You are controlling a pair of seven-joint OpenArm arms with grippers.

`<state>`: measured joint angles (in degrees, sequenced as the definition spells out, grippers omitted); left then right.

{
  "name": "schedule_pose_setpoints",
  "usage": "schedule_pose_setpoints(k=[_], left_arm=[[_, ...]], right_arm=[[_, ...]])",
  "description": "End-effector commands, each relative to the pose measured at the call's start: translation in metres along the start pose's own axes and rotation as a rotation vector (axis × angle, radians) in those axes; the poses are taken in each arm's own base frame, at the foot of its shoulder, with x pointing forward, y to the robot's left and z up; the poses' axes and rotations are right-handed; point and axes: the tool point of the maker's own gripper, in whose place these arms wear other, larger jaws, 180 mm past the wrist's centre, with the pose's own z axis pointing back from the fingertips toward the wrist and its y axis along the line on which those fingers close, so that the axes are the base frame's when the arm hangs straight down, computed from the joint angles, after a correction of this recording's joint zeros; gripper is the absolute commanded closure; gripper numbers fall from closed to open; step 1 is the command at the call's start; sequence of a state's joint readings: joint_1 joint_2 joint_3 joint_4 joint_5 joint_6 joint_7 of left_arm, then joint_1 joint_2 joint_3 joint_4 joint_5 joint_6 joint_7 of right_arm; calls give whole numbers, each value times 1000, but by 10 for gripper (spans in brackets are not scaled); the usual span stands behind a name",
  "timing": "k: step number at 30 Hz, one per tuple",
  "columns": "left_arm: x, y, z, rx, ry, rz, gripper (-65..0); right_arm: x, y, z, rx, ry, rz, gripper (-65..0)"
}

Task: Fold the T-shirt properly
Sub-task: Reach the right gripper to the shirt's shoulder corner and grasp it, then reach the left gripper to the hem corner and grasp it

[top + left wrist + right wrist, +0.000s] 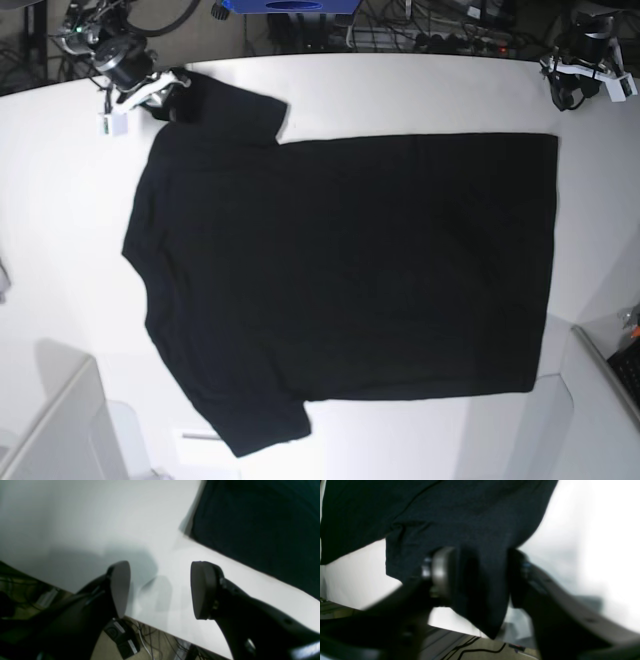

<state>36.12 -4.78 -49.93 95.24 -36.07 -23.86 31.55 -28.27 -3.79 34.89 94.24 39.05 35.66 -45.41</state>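
The black T-shirt (340, 270) lies spread flat on the white table (60, 200), plain side up, collar to the left and hem to the right. My right gripper (168, 98) is at the far left sleeve. In the right wrist view the right gripper (482, 575) stands open with the sleeve cloth (480, 530) hanging between its fingers. My left gripper (572, 92) is at the far right corner of the table, apart from the shirt. In the left wrist view the left gripper (161, 590) is open and empty over bare table, with the shirt's edge (262, 525) at upper right.
The table's far edge (160, 627) runs just under the left gripper, with cables and a power block (122, 637) below it. A grey bin (60, 430) stands at the near left, and a grey box edge (600, 400) at the near right.
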Motion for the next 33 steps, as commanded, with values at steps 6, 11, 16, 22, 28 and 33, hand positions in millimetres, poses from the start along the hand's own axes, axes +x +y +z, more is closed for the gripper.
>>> schedule_pose_setpoints(k=[6, 11, 16, 22, 28, 33], left_arm=[[-3, 9, -2, 12, -2, 24, -367], [5, 3, -9, -2, -27, 38, -367], [12, -3, -19, -16, -51, 60, -367], [9, -6, -36, -25, -47, 108, -367], [20, -15, -45, -45, -73, 121, -367], [10, -34, -52, -91, -5, 104, -367]], right_arm=[[-34, -11, 0, -33, 140, 7, -63], [-32, -11, -2, -33, 138, 6, 0], [-32, -11, -2, -33, 138, 6, 0], [-29, -16, 0, -42, 140, 20, 0], [-28, -16, 0, -42, 137, 22, 0], [-28, -16, 0, -42, 137, 22, 0]])
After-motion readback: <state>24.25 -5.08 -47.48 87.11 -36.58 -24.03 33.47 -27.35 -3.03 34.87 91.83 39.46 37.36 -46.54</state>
